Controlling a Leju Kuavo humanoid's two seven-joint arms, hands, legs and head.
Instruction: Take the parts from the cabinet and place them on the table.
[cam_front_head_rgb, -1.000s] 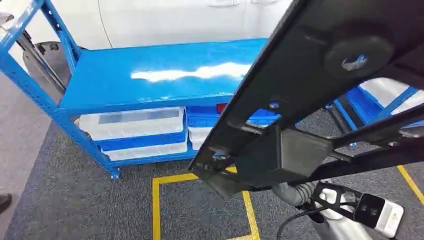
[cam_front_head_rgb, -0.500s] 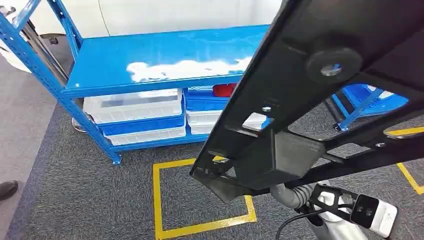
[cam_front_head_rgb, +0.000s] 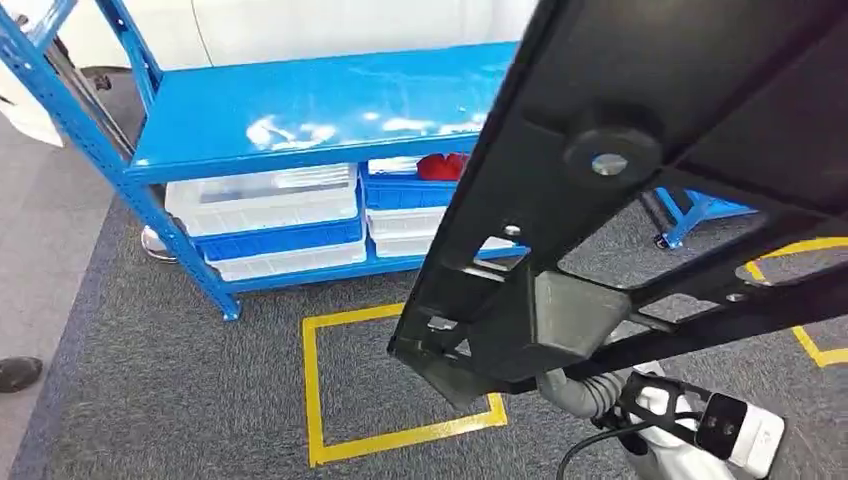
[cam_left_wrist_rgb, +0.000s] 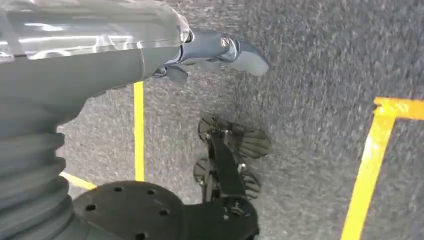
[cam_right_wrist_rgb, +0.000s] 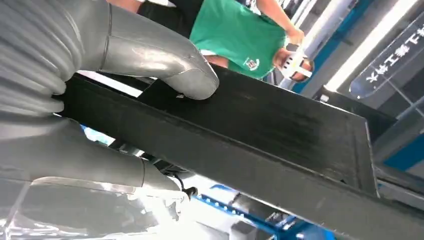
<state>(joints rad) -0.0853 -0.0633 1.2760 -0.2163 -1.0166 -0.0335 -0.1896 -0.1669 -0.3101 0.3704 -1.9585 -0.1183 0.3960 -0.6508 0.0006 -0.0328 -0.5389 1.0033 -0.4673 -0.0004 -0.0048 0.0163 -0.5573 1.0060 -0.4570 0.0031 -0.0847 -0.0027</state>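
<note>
A large black moulded part (cam_front_head_rgb: 640, 200) with ribs and a round boss fills the right of the head view, slanting from the top right down to the floor square. My right hand (cam_right_wrist_rgb: 125, 100) grips it from below, thumb pressed on the part's (cam_right_wrist_rgb: 280, 130) flat edge; its grey ribbed wrist (cam_front_head_rgb: 590, 388) shows under the part. My left hand (cam_left_wrist_rgb: 220, 47) hangs over the carpet, a finger stretched out and nothing in it. The blue table-like rack (cam_front_head_rgb: 320, 100) stands ahead with a bare glossy top.
White and blue bins (cam_front_head_rgb: 265, 215) fill the rack's lower shelf, one with something red (cam_front_head_rgb: 445, 165). A yellow taped square (cam_front_head_rgb: 312, 400) marks the grey carpet. A shoe (cam_front_head_rgb: 20, 372) is at the left edge. A person in a green shirt (cam_right_wrist_rgb: 235, 30) stands beyond the part.
The whole picture has shifted, so the camera moved: the rack sits higher and more of the yellow square shows. The black part stays in my right hand.
</note>
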